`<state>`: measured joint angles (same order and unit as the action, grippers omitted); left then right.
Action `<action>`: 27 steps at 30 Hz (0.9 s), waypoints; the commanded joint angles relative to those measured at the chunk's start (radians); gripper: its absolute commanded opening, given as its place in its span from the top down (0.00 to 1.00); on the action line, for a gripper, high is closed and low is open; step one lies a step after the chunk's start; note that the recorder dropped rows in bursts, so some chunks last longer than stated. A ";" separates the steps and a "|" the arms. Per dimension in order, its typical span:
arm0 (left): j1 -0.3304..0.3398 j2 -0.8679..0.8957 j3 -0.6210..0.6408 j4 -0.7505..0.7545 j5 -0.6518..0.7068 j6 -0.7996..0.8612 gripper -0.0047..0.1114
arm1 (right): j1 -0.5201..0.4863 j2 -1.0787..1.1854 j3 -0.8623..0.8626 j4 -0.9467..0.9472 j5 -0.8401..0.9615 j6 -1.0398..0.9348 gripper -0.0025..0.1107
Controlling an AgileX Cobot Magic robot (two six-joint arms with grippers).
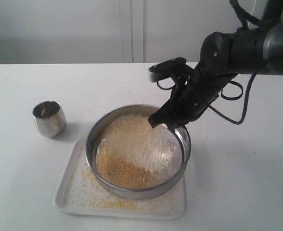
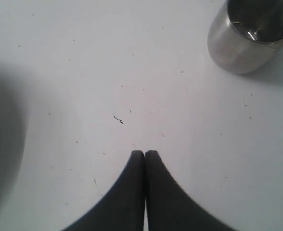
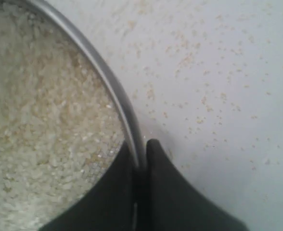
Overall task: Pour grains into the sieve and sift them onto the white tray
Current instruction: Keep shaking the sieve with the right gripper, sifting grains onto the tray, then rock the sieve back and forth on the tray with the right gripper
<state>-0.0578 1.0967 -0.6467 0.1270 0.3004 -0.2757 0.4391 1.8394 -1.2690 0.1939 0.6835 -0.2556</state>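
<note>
your right gripper (image 1: 166,122) pinches the sieve (image 1: 132,192) rim, grains (image 1: 132,149) inside, over the white tray (image 1: 69,202) at lower center; left gripper (image 2: 144,153) closed, empty.

The right hand (image 1: 168,123) grips the sieve (image 1: 134,192) at its far-right rim; grains (image 1: 127,144) fill it, over the tray (image 1: 68,199).

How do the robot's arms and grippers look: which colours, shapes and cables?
The right arm is black with a grey rounded joint, and thin black cables loop beside it. Both the right gripper and the left gripper have matte black jaws, broad at the base, tapering to narrow tips.
</note>
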 commanded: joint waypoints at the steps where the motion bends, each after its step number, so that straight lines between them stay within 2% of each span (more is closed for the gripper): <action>1: 0.003 -0.008 0.008 0.000 0.006 -0.004 0.96 | -0.032 -0.012 0.002 0.006 -0.049 0.374 0.98; 2: 0.003 -0.008 0.008 0.000 0.006 -0.004 0.96 | -0.023 -0.012 0.002 0.049 -0.052 0.281 0.98; 4: 0.003 -0.008 0.008 0.000 0.006 -0.004 0.96 | 0.006 -0.012 -0.001 0.067 -0.012 -0.047 0.98; 5: 0.003 -0.008 0.008 0.000 0.006 -0.004 0.96 | 0.003 -0.012 -0.001 0.036 -0.019 -0.028 0.98; 8: 0.003 -0.008 0.008 0.000 0.006 -0.004 0.96 | -0.042 -0.012 0.010 -0.018 -0.115 0.444 0.98; 10: 0.003 -0.008 0.008 0.000 0.006 -0.004 0.96 | -0.027 -0.012 0.012 0.048 -0.115 0.272 0.98; 12: 0.003 -0.008 0.008 0.000 0.006 -0.004 0.96 | 0.008 -0.012 0.012 0.095 -0.011 -0.125 0.98; 13: 0.003 -0.008 0.008 0.000 0.006 -0.004 0.96 | 0.012 -0.012 0.012 0.084 0.025 -0.219 0.98; 14: 0.003 -0.008 0.008 0.000 0.006 -0.004 0.96 | 0.005 -0.012 0.014 0.048 0.011 -0.122 0.98; 16: 0.003 -0.008 0.008 0.000 0.006 -0.004 0.96 | -0.035 -0.012 0.014 0.004 -0.066 0.271 0.98; 17: 0.003 -0.008 0.008 0.000 0.006 -0.004 0.96 | -0.043 -0.012 0.014 0.013 -0.094 0.401 0.98; 18: 0.003 -0.008 0.008 0.000 0.006 -0.004 0.96 | -0.038 -0.012 0.014 0.035 -0.109 0.354 0.98; 21: 0.003 -0.008 0.008 0.000 0.006 -0.004 0.96 | 0.000 -0.012 0.007 0.060 -0.056 -0.019 0.98; 22: 0.003 -0.008 0.008 0.000 0.006 -0.004 0.96 | -0.003 -0.012 0.007 0.035 -0.061 0.005 0.98; 24: 0.003 -0.008 0.008 0.000 0.006 -0.004 0.96 | -0.034 -0.012 0.012 0.014 -0.114 0.324 0.98; 25: 0.003 -0.008 0.008 0.000 0.006 -0.004 0.96 | -0.038 -0.012 0.015 0.025 -0.123 0.368 0.98; 26: 0.003 -0.008 0.008 0.000 0.006 -0.004 0.96 | -0.033 -0.012 0.015 0.049 -0.103 0.286 0.98; 27: 0.003 -0.008 0.008 0.000 0.006 -0.004 0.96 | -0.017 -0.012 0.013 0.076 -0.061 0.115 0.98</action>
<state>-0.0578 1.0967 -0.6467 0.1270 0.3004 -0.2757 0.4199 1.8431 -1.2503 0.2156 0.6170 -0.0191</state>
